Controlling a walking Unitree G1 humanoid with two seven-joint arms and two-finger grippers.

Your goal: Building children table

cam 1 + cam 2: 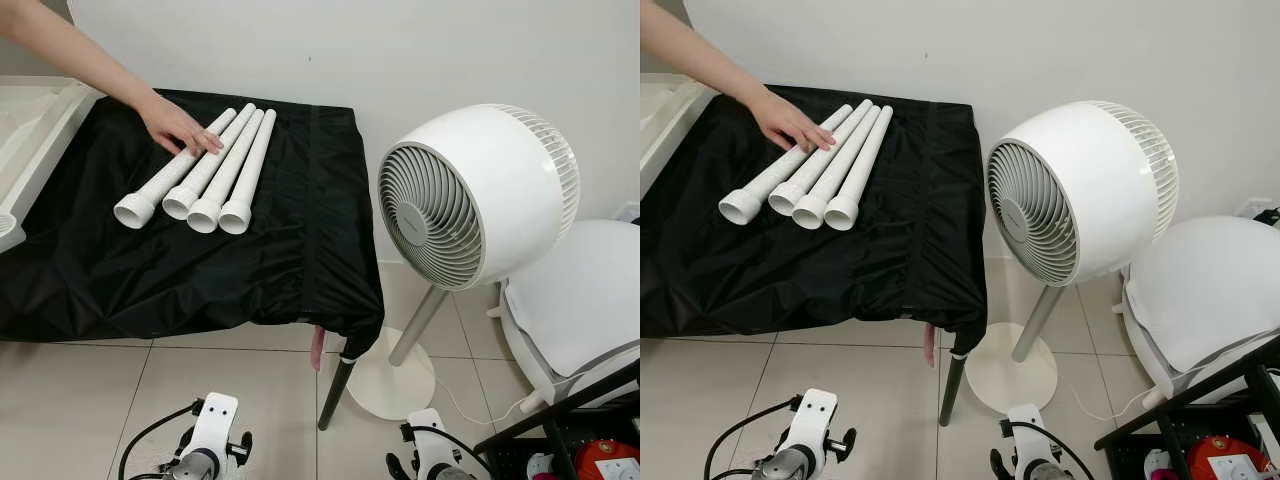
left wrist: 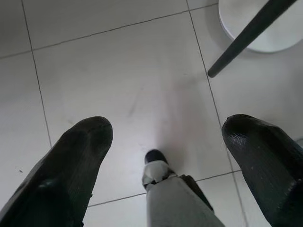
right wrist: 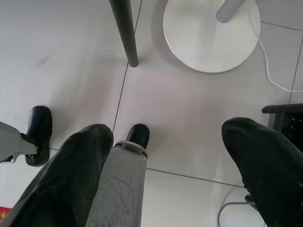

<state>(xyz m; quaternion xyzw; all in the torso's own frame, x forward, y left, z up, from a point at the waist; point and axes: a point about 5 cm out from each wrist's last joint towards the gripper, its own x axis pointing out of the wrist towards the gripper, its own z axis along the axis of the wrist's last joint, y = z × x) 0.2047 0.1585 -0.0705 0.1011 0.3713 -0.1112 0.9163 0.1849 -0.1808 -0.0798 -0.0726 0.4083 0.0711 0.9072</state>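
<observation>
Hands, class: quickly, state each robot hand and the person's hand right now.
Left hand: open, holding nothing, hanging over the floor.
Right hand: open, holding nothing, above the floor.
Person's hand: resting flat on the white table legs.

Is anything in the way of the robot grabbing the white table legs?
Yes. A person's hand rests on the four white legs on the black-covered table. Both pincers, left and right, hang open over the floor.

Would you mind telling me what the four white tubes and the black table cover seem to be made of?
The tubes look like smooth, matte white plastic: hollow, with flared moulded ends. It could be painted metal, though. The cover looks like thin synthetic fabric, slightly glossy: it wrinkles, shows a seam, and drapes over the edge.
</observation>
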